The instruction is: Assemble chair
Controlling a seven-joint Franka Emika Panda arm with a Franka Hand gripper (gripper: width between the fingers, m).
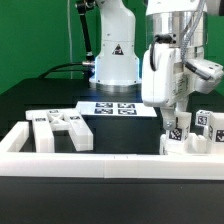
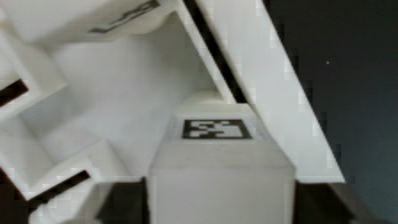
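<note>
My gripper (image 1: 176, 118) stands over the right end of the work area, inside the border rail. In the wrist view my gripper (image 2: 217, 198) has its dark fingers (image 2: 118, 196) pressed against both sides of a white tagged chair part (image 2: 217, 150), so it is shut on it. That part (image 1: 180, 131) sits low, at the table. Another tagged chair piece (image 1: 206, 124) stands just to the exterior view's right of it. More white chair parts (image 1: 60, 128) lie grouped at the exterior view's left. Further white chair pieces (image 2: 71, 90) show beside the held part in the wrist view.
The marker board (image 1: 112, 107) lies flat behind the middle of the work area. A long white border rail (image 1: 100, 160) runs along the front, with its corner far from my gripper. The robot base (image 1: 115, 60) stands at the back.
</note>
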